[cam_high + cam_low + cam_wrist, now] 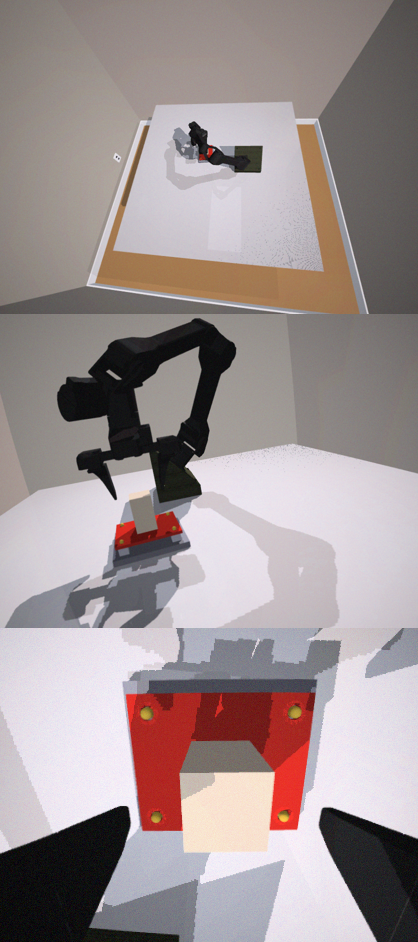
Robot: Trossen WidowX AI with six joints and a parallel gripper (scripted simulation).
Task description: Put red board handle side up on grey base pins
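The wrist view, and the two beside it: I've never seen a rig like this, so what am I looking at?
The machine is one black jointed arm ending in a two-fingered gripper. The top view looks down from above, the exterior view from the side, and the wrist view along the gripper's fingers. On the table sits a grey base carrying a red board; gold pins show through its four corner holes. A pale square handle stands on it. Nothing is held: the fingers are spread wide.
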